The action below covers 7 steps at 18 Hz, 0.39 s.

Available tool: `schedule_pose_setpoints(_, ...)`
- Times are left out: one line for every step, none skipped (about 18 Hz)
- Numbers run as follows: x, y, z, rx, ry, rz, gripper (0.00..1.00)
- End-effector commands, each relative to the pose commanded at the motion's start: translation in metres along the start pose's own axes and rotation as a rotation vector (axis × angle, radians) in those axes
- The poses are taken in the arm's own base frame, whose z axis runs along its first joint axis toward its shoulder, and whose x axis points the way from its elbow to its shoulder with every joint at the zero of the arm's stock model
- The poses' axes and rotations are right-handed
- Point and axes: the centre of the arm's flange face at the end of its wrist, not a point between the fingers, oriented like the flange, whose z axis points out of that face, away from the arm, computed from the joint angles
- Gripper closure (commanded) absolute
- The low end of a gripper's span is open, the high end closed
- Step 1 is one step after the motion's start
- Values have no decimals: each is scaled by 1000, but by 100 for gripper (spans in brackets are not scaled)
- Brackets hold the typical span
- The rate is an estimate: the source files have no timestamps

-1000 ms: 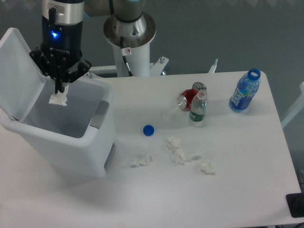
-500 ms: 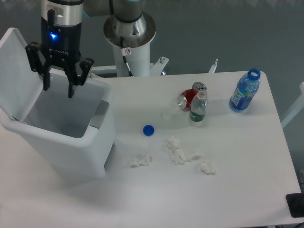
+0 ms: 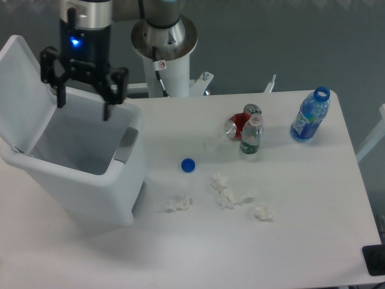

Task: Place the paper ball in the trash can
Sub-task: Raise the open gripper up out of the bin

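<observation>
Now hovering my gripper (image 3: 84, 105) over the trash can (image 3: 90, 180), jaws spread wide, gripping nothing | no paper ball visible inside the can from here, likely dropped in | look-alike wads (image 3: 178, 203) lying right of the can | next: lifting clear.

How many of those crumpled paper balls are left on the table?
4, perhaps more clumped together. One lies nearest the trash can, one right of the blue cap, a clump beneath it, one farthest right.
</observation>
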Motion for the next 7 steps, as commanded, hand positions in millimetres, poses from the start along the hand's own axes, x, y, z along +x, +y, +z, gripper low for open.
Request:
schedule_pose_setpoints(-6, -1, -2, -7, -34, 12, 0)
schedule_pose_setpoints(-10, 0, -2, -25, -64, 48, 0)
schedule_pose_setpoints(-13, 2, 2, -47, -84, 93, 0)
schedule_pose_setpoints(-17, 5, 5, -67, -101, 123, 0)
schedule_pose_setpoints(-24, 9, 6, -80, -115, 130, 0)
schedule_pose_setpoints(-33, 13, 3, -83, -125, 121, 0)
schedule_pose_setpoints(-37, 14, 1, -81, -130, 120, 0)
